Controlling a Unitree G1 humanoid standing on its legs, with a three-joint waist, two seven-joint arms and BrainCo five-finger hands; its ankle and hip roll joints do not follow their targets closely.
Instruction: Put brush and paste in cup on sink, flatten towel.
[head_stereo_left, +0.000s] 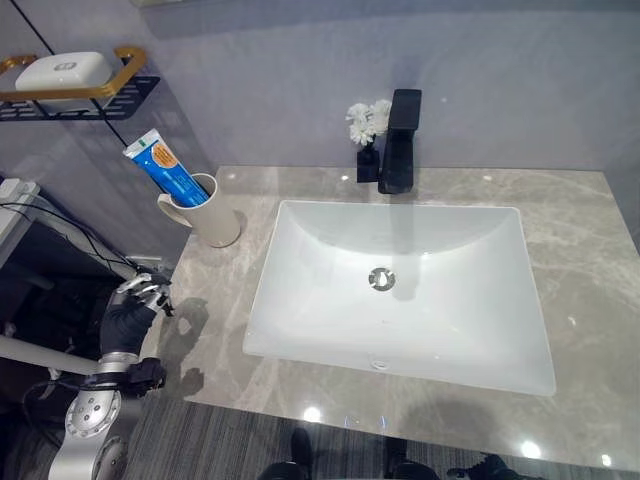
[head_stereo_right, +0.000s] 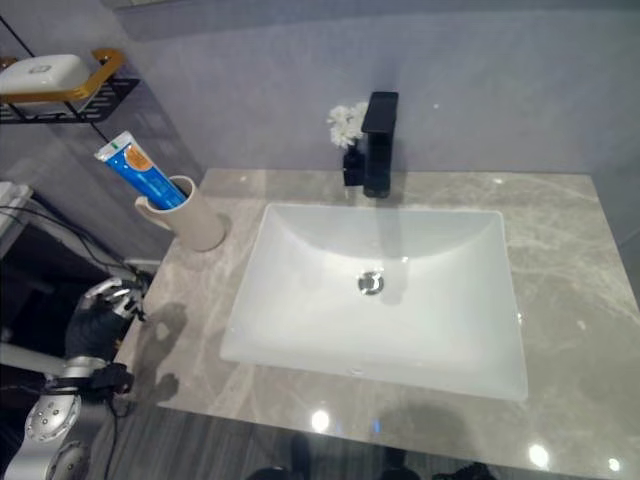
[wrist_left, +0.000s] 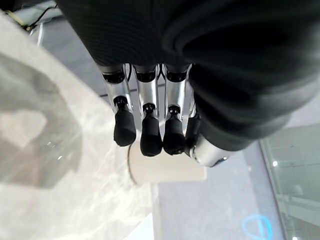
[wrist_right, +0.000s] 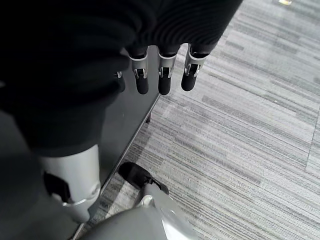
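grey marble bench, wide bare top right of the white sink. blue paste stands tilted in the beige cup near the bench's back left corner. left robot hand off the left edge, fingers relaxed, empty. right robot hand over floor, fingers straight, empty.

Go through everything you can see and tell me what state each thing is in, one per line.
Toothpaste tube: standing tilted in the cup.
Cup: upright on the counter, left of the sink.
Sink: empty, no water running.
Left hand: fingers relaxed, holding nothing.
Right hand: fingers straight, holding nothing.
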